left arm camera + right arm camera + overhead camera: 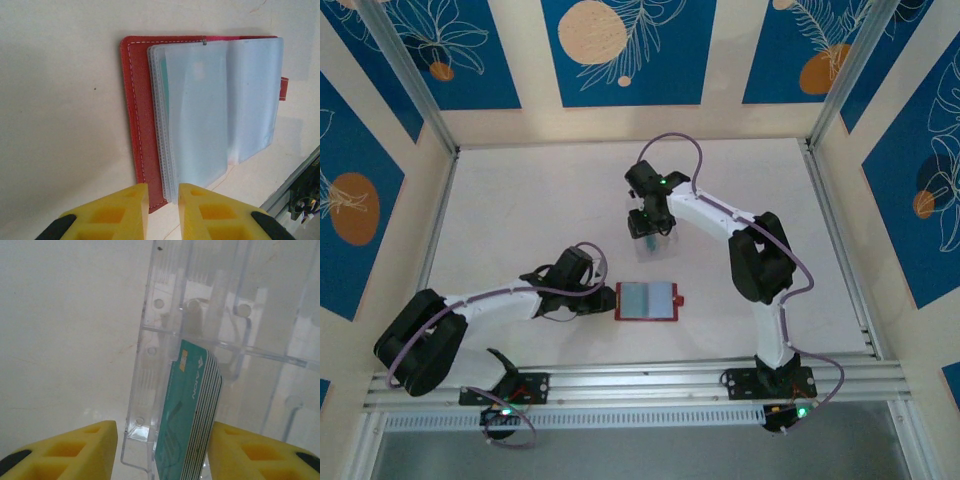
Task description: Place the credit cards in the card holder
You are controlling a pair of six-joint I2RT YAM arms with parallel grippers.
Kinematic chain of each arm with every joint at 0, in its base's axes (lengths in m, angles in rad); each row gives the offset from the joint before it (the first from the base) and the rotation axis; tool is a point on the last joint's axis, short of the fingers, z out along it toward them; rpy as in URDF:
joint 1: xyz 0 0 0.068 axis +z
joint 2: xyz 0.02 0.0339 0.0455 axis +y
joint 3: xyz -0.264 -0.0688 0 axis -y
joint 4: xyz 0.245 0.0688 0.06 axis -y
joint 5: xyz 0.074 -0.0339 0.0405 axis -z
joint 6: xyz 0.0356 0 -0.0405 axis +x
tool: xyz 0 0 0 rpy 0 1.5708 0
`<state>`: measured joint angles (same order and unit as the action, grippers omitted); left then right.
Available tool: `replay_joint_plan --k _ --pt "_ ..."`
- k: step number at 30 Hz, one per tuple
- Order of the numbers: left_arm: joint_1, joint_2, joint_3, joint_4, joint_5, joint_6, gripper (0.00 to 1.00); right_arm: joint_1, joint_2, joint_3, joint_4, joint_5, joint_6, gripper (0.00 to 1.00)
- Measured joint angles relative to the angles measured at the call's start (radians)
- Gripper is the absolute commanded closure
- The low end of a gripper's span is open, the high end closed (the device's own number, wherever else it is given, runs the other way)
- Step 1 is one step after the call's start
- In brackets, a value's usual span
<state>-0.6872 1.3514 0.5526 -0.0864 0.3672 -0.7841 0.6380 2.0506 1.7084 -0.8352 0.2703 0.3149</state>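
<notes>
The card holder (645,301) is a red wallet lying open on the table, its clear sleeves (220,105) facing up. A teal sliver shows inside one sleeve (163,85). My left gripper (605,293) is at the holder's left edge. Its yellow fingers (163,195) stand a narrow gap apart over the red cover's corner (137,110), pinching nothing. The credit cards (192,415) are a teal stack standing on edge in a clear plastic case (210,300). My right gripper (163,432) is open around the stack. The right finger is close beside the stack and the left finger is well clear of it.
The clear case (663,232) stands behind the holder, under the right gripper (648,226). An aluminium rail (640,385) runs along the table's near edge and shows beside the holder (295,185). Frame posts and patterned walls enclose the table.
</notes>
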Motion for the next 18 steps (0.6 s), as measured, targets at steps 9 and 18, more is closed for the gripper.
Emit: replay_joint_plan --k 9,18 --pt "0.0 0.005 0.0 0.005 0.0 0.0 0.78 -0.009 0.001 0.0 -0.006 -0.078 -0.001 0.55" --pt "0.0 0.02 -0.008 0.023 0.003 0.0 0.78 -0.048 -0.002 -0.007 0.012 -0.202 0.007 0.6"
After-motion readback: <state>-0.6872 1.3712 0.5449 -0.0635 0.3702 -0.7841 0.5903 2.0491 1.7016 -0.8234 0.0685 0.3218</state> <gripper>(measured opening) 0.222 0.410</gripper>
